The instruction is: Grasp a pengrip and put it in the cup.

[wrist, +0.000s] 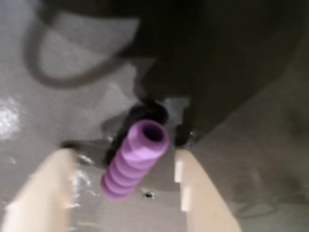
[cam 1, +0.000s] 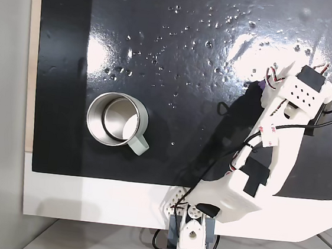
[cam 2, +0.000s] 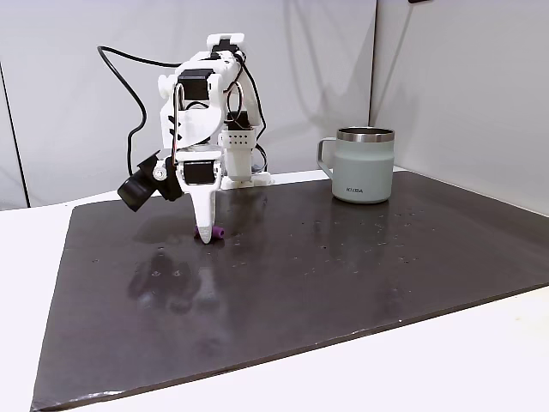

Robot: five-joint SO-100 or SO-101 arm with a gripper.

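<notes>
Pengrip [wrist: 135,160]: one, between parted gripper [wrist: 126,186] fingers; cup [cam 1: 116,119]: one.

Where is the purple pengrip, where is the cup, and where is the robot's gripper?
pengrip [wrist: 135,160]: wrist view, on its ribbed side.
cup [cam 2: 364,176]: a fixed view, on its pale outer wall.
gripper [cam 2: 206,235]: a fixed view, midway between its fingertips, low over the mat.

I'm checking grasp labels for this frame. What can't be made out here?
- Overhead fixed view: the small purple ribbed rubber pengrip is mostly hidden under the white arm.
- Side fixed view: the pale grey-green steel-lined mug shows no interior.
- Wrist view: blur hides whether the fingers touch the pengrip.
</notes>
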